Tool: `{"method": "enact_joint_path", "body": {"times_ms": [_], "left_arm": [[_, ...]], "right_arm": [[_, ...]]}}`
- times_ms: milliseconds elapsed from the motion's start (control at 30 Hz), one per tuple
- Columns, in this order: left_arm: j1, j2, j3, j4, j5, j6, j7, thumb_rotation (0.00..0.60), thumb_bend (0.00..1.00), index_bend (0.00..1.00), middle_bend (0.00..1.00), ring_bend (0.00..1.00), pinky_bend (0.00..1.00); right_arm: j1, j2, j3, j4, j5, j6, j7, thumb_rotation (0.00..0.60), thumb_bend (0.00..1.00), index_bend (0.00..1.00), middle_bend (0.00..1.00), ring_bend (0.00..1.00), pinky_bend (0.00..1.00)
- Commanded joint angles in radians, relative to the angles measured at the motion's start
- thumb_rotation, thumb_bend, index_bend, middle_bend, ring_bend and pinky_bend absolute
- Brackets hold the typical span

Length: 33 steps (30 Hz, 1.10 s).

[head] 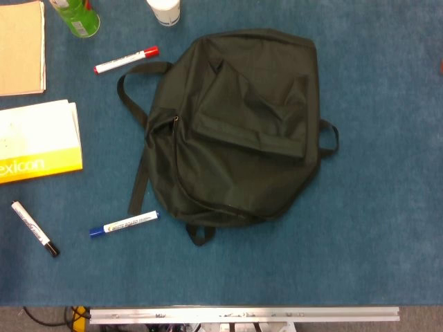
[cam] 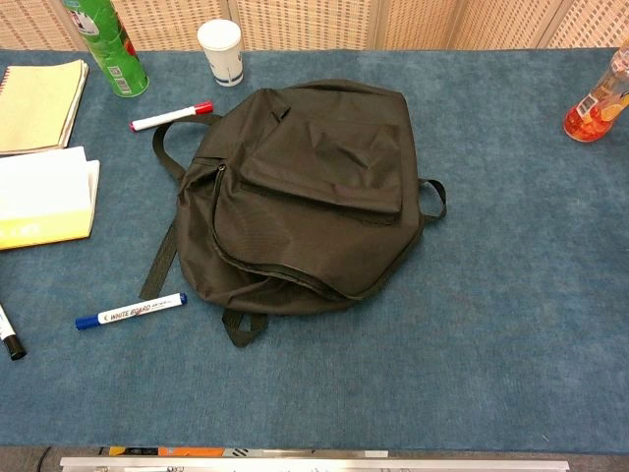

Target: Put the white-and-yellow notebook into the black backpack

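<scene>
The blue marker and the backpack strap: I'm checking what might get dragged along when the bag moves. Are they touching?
Apart. The chest view shows blue cloth between the blue marker and the backpack strap; the head view agrees.

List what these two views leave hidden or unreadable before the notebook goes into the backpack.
- Both hands: outside both views.
- White-and-yellow notebook: cut off by the left edge in head and chest views.
- Black backpack: interior hidden by its own fabric; whether the zipper is open is unclear.
- Green bottle and orange bottle: tops cut off in the chest view.
- Black marker: partly cut off at the chest view's left edge.
</scene>
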Motion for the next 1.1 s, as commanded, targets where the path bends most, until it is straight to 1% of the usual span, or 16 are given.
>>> {"method": "enact_joint_path", "body": {"times_ms": [33, 300, 500, 633, 800, 933, 1100], "left_arm": [[-0.002, -0.001, 0.0, 0.002, 0.001, -0.004, 0.001, 0.6, 0.37, 0.12, 0.07, 0.0, 0.16], [-0.022, -0.005, 0.005, 0.011, 0.015, -0.04, 0.016, 0.6, 0.37, 0.12, 0.07, 0.0, 0.16], [-0.072, -0.04, 0.002, 0.029, 0.001, -0.127, 0.061, 0.6, 0.37, 0.17, 0.09, 0.02, 0.16], [-0.114, -0.062, 0.001, 0.037, -0.039, -0.213, 0.118, 0.6, 0.37, 0.17, 0.12, 0.04, 0.16], [-0.166, -0.091, -0.01, 0.026, -0.105, -0.306, 0.204, 0.6, 0.37, 0.16, 0.12, 0.04, 0.16], [-0.2, -0.116, -0.015, 0.02, -0.151, -0.352, 0.286, 0.6, 0.36, 0.14, 0.11, 0.04, 0.16], [-0.235, -0.162, -0.023, 0.03, -0.233, -0.407, 0.347, 0.6, 0.32, 0.12, 0.11, 0.04, 0.16]], "right_arm": [[0.003, 0.001, 0.006, -0.001, 0.007, 0.003, 0.002, 0.6, 0.04, 0.41, 0.43, 0.3, 0.43], [0.011, 0.027, 0.043, -0.03, 0.037, 0.037, 0.023, 0.6, 0.04, 0.41, 0.43, 0.3, 0.43], [0.024, 0.045, 0.061, -0.049, 0.059, 0.028, 0.016, 0.6, 0.04, 0.41, 0.43, 0.3, 0.43], [0.028, 0.047, 0.06, -0.056, 0.056, 0.026, 0.023, 0.6, 0.04, 0.41, 0.43, 0.3, 0.43], [0.025, 0.045, 0.055, -0.055, 0.046, 0.034, 0.032, 0.6, 0.04, 0.41, 0.43, 0.3, 0.43], [0.018, 0.048, 0.049, -0.05, 0.041, 0.046, 0.042, 0.6, 0.04, 0.41, 0.43, 0.3, 0.43], [0.006, 0.052, 0.043, -0.043, 0.041, 0.062, 0.059, 0.6, 0.04, 0.41, 0.43, 0.3, 0.43]]}}
